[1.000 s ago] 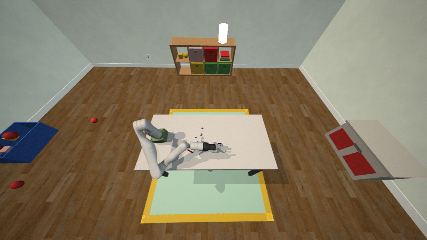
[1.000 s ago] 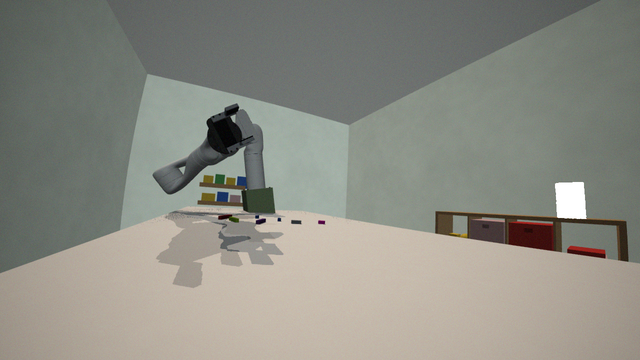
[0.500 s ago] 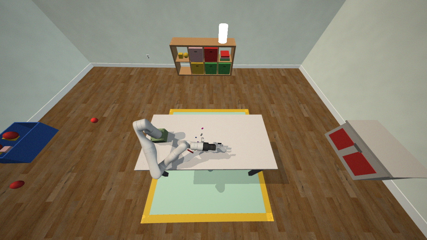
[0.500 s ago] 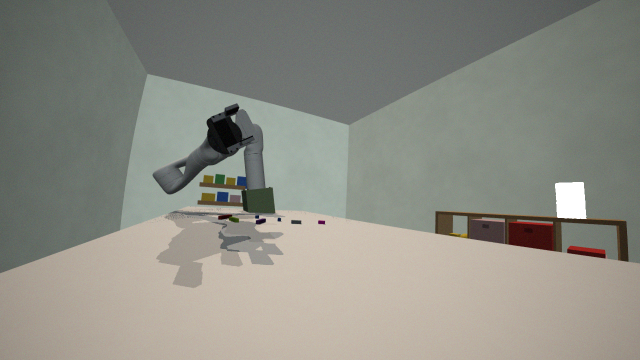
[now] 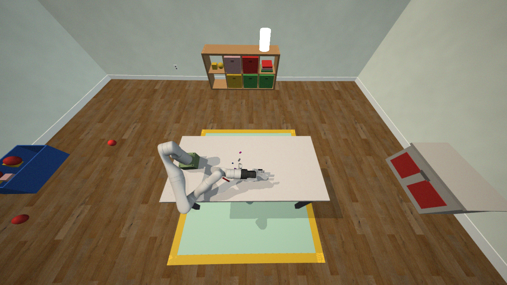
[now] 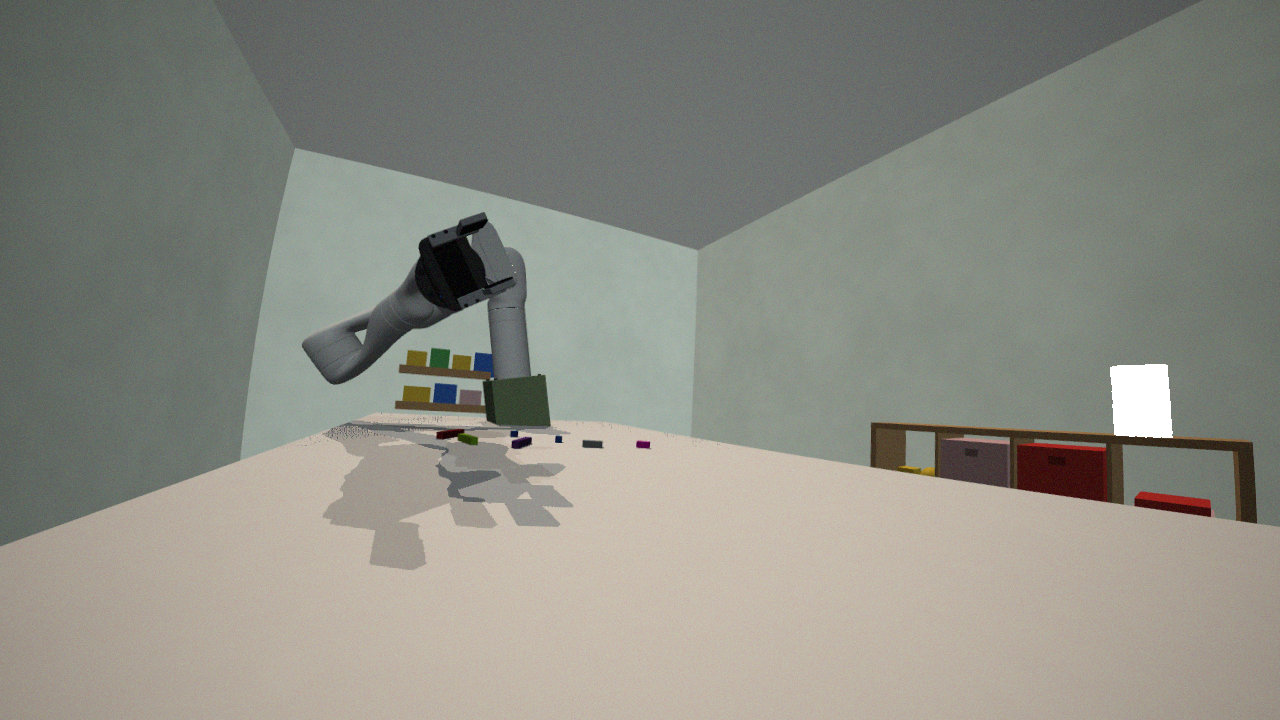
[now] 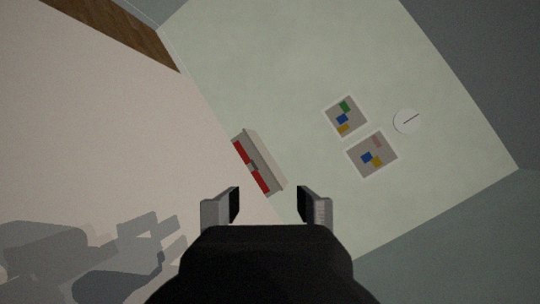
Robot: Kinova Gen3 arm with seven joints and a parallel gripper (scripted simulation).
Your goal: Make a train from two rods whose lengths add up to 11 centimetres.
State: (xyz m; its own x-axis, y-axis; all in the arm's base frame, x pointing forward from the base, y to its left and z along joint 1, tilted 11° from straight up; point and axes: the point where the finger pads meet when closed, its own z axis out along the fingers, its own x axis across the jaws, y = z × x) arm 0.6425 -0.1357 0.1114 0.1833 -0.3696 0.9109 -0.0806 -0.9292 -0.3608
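Observation:
My gripper (image 6: 469, 255) is open and empty, held high above the table and pointing roughly level towards the room's right side; it also shows in the top view (image 5: 266, 174) and in the wrist view (image 7: 267, 203). Several small rods lie flat on the table below and behind it. In the exterior view I see a red rod (image 6: 449, 434), a lime rod (image 6: 467, 438), a purple rod (image 6: 521, 442), two blue rods (image 6: 514, 433) (image 6: 558, 438), a grey rod (image 6: 591, 443) and a magenta rod (image 6: 642, 444). All lie apart from each other. The wrist view shows no rod.
The arm's green base block (image 5: 188, 160) stands at the table's left side. The arm's elbow hangs over the front left edge of the table (image 5: 244, 168). A shelf (image 5: 241, 66) stands at the far wall and a blue bin (image 5: 24, 168) on the floor at left.

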